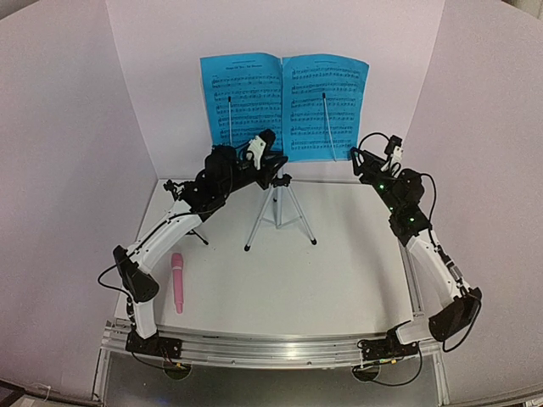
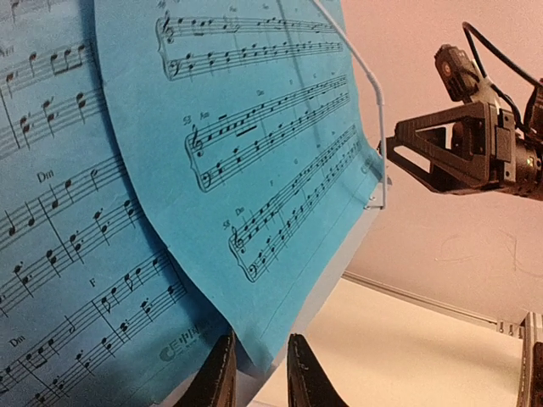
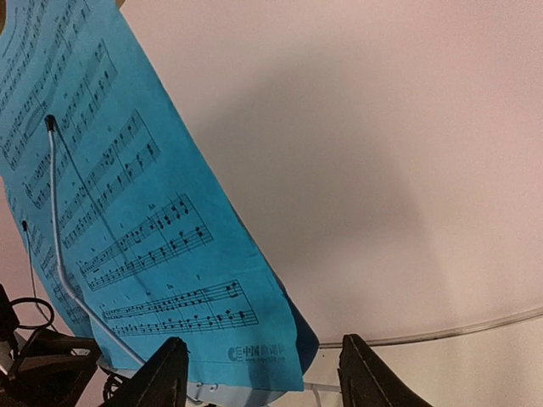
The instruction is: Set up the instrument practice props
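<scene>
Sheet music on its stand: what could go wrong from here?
The left gripper is open by the music stand at its lower ledge; a sideways bump could tip it on its slim legs. The open right gripper hovers at a bottom corner of the sheet music; closing or lifting might crease or dislodge it.

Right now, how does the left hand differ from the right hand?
The left hand has its fingers partly open at the lower ledge of the music stand; the right hand has its fingers spread wider, also gripping nothing. The left hand sits under the middle of the sheet music; the right hand frames its lower right corner. Both are raised and face the sheet music.
</scene>
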Robot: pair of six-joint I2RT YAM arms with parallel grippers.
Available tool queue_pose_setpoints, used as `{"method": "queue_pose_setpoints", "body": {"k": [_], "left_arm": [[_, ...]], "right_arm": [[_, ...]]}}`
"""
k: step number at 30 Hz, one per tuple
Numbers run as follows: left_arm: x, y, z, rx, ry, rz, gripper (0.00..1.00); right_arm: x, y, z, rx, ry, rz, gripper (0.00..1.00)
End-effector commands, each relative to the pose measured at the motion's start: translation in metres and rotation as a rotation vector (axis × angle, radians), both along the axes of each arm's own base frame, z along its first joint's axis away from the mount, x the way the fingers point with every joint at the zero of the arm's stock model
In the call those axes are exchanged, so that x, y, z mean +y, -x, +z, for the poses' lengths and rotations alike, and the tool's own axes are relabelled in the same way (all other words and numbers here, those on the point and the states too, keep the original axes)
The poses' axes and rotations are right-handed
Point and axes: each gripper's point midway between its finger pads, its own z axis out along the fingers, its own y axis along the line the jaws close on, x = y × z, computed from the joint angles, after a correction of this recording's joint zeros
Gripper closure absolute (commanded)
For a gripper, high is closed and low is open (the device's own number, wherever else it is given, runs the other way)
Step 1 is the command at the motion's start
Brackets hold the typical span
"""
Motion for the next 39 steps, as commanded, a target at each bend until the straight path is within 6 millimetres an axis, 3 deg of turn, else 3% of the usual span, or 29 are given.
{"method": "queue_pose_setpoints", "body": {"k": [1,5,9,12,17,22,26,31,35,39], "left_arm": [[0.04,0.057,0.101,-0.254,0.063,-0.075,0.76],[0.06,0.079,0.153,-0.545,0.084,-0.038,0.74],[0.083,0.07,0.208,-0.788,0.18,0.102,0.74],[0.084,0.07,0.229,-0.962,0.239,0.144,0.7],[0.066,0.072,0.229,-1.192,0.256,0.146,0.65],[0.063,0.067,0.223,-1.248,0.256,0.185,0.62],[0.078,0.079,0.232,-1.229,0.269,0.212,0.62],[0.108,0.091,0.245,-1.142,0.227,0.272,0.61],[0.126,0.109,0.238,-1.092,0.138,0.253,0.58],[0.161,0.12,0.235,-0.939,0.055,0.305,0.51]], "right_arm": [[-0.016,0.034,0.062,-0.142,0.0,-0.034,0.4],[-0.017,0.044,0.075,-0.168,-0.003,-0.023,0.4],[-0.013,0.046,0.077,-0.168,-0.018,0.009,0.4],[-0.007,0.046,0.077,-0.165,-0.021,0.039,0.4],[-0.003,0.049,0.077,-0.166,-0.022,0.069,0.39],[-0.002,0.057,0.079,-0.172,-0.02,0.09,0.39],[-0.003,0.057,0.072,-0.145,-0.012,0.082,0.39],[-0.006,0.056,0.045,-0.061,0.021,0.065,0.39],[-0.009,0.06,0.034,-0.045,0.036,0.053,0.38],[-0.009,0.061,0.017,0.028,0.073,0.058,0.38]]}}
